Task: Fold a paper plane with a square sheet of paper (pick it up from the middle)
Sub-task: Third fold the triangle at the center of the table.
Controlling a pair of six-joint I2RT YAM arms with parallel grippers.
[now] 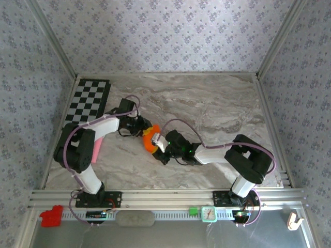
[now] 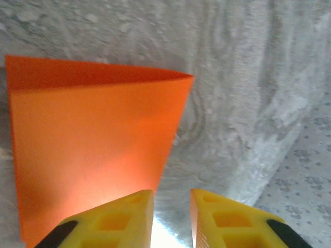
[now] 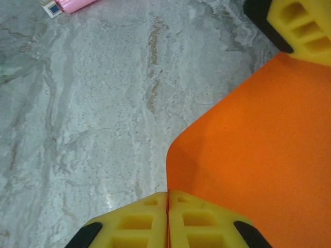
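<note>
your right pincer [image 3: 167,209] pinches the square sheet of paper [image 3: 258,155] by its edge, likely to steady it over the bench [image 3: 77,129]; your left pincer [image 2: 172,219] sits slightly spread beside it.

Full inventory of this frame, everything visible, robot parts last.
paper: 1, bright orange, mid-table between the grippers
checkerboard: 1, black-and-white, far-left table corner
pink object: 1, pink, on the table by the left arm
red block: 1, red, near rail, left end
grey oval: 1, grey, near rail
green square: 1, green, near rail
timer: 1, teal frame, beside the green square
table: 1, grey marble
left gripper: 1, yellow, jaws apart
right gripper: 1, yellow, shut on the paper's edge
</note>
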